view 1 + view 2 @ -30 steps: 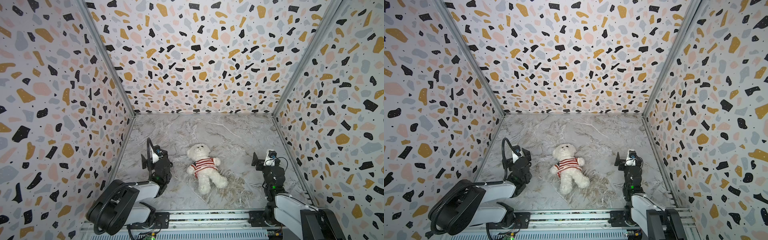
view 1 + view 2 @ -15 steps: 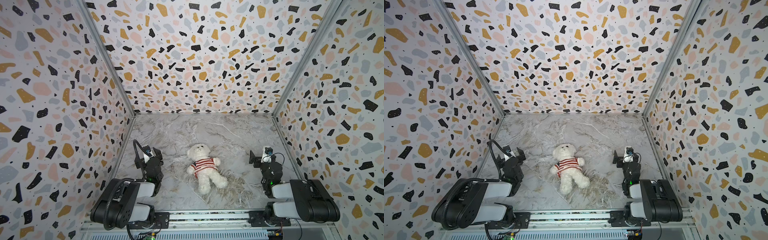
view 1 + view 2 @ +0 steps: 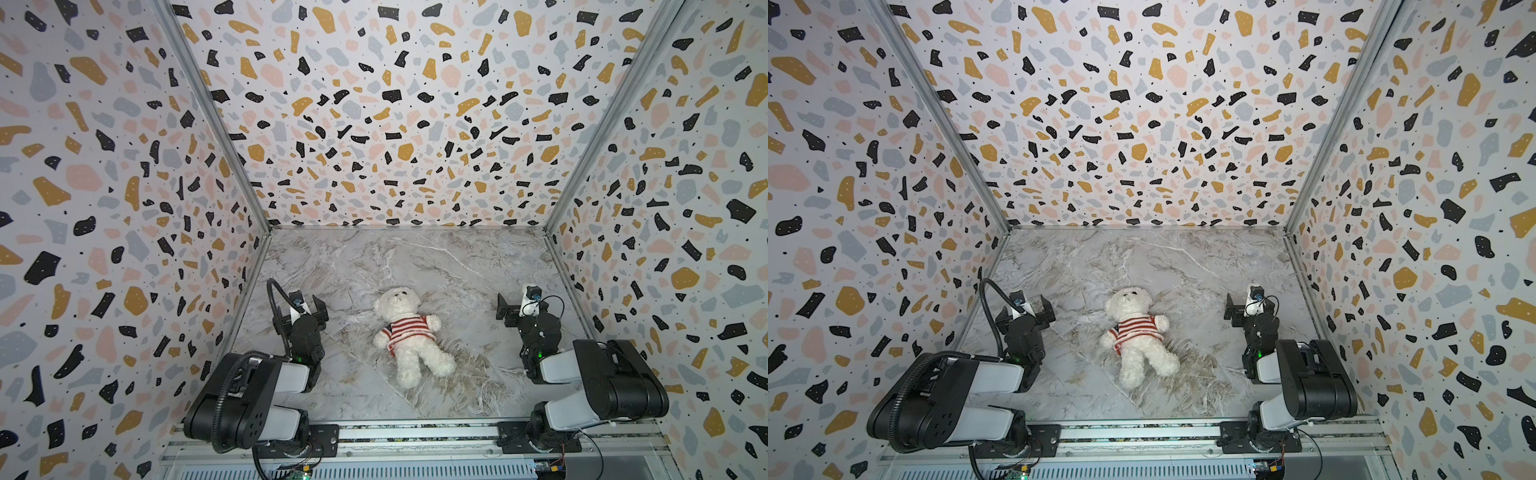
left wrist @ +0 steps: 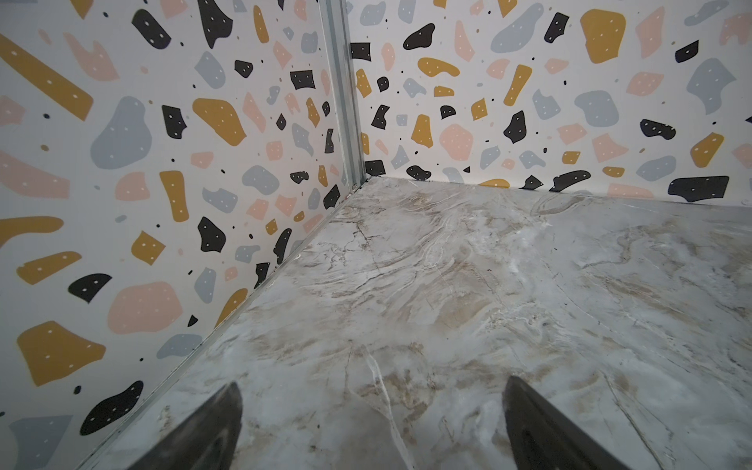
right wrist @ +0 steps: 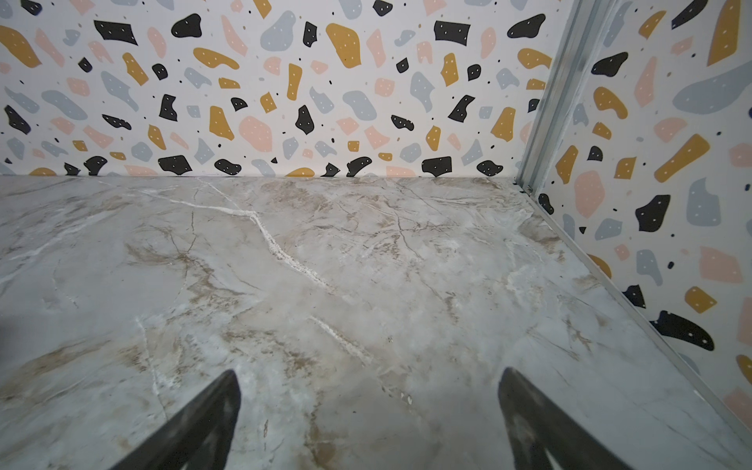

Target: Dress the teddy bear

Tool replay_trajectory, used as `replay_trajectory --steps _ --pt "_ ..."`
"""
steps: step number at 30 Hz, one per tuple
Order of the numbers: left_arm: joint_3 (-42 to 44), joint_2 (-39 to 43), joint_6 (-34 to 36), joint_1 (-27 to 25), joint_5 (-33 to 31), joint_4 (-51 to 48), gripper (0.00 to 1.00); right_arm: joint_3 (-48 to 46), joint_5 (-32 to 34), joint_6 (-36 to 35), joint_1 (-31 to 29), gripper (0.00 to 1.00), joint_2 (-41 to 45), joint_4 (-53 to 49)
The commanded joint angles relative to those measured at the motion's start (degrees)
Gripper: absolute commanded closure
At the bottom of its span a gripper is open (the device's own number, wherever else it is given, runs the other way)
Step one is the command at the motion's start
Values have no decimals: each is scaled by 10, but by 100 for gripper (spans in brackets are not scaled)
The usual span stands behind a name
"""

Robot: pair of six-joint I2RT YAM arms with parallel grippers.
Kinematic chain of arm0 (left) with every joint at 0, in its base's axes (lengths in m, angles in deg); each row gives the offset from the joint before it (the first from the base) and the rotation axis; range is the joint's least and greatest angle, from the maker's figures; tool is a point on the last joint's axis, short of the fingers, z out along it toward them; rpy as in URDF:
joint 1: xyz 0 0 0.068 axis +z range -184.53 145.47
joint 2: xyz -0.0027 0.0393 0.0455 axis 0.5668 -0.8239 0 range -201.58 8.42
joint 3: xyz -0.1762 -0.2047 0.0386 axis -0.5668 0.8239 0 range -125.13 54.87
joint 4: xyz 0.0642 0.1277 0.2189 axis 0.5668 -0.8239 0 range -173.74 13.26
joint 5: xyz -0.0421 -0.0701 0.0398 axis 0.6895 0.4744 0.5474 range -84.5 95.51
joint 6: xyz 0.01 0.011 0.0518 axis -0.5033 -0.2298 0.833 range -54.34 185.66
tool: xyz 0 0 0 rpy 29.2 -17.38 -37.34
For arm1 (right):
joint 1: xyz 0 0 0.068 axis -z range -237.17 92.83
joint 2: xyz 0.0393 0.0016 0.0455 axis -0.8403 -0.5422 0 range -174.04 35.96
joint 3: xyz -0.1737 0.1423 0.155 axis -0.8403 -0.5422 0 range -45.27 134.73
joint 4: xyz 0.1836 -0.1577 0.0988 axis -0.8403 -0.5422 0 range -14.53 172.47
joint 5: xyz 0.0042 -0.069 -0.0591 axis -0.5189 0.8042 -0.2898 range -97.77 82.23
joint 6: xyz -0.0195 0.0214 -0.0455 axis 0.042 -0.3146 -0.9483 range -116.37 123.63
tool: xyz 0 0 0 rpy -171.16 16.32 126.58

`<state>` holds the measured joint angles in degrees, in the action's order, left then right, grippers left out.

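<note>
On the marble tabletop [image 3: 419, 262], near the middle of it, the teddy bear [image 3: 409, 338] lies on its back, head toward the far end and legs splayed toward the near rail [image 3: 415, 434], a red-and-white striped shirt [image 3: 406, 328] on its torso. Off on the left the left gripper [image 3: 300, 313] sits low with its jaws spread wide and nothing between them; its wrist view shows bare marble and the speckled walls past the two dark fingertips [image 4: 211, 427]. Over on the right the right gripper [image 3: 519, 309] is much the same, jaws apart and empty, well clear of the bear. Speckled terrazzo walls [image 3: 374, 104] box the scene in on three sides
</note>
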<state>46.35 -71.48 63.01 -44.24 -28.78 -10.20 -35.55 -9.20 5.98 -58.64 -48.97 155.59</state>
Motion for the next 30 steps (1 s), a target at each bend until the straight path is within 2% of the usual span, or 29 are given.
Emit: replay_trajectory --steps 1,14,30 --pt "-6 -3 -8 4 9 30 0 18 24 -8 -10 1 -1 -21" --pt "-3 2 -9 5 7 31 0 25 62 -24 -34 1 -3 -26" --pt "-3 2 -9 5 8 30 0 25 62 -24 -34 1 -4 -28"
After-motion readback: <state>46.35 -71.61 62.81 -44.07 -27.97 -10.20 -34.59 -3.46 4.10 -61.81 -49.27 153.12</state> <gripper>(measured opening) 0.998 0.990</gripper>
